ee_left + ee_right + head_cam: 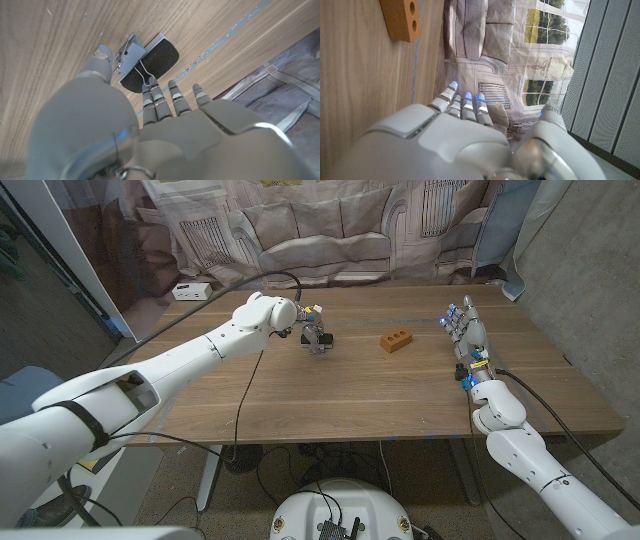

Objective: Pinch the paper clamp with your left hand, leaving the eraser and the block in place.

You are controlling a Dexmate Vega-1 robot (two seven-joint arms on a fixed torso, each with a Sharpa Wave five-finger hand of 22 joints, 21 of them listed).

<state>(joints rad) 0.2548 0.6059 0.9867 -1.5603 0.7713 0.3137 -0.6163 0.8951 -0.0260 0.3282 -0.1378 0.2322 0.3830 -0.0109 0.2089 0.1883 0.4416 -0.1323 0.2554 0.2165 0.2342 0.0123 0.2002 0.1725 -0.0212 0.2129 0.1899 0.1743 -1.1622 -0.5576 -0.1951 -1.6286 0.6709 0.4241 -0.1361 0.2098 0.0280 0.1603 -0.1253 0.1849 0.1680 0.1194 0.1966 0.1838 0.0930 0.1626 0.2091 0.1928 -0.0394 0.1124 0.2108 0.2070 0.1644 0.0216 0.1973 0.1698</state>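
The paper clamp (319, 341), black with silver wire handles, stands on the wooden table (330, 400) left of centre. My left hand (300, 318) reaches down over it. In the left wrist view the clamp (159, 54) sits between thumb and fingers (148, 95); the thumb lies against one handle and a fingertip touches the other wire loop. The orange block (397, 341) with holes lies to the clamp's right, and its end (400, 19) appears in the right wrist view. A small dark thing (284, 333), perhaps the eraser, is half hidden under my left hand. My right hand (468, 335) stands apart at the right, fingers spread, holding nothing.
A white box (190, 291) sits at the table's back left corner. A black cable (240, 385) runs across the table under my left arm and over the front edge. A printed curtain (330, 230) hangs behind the table.
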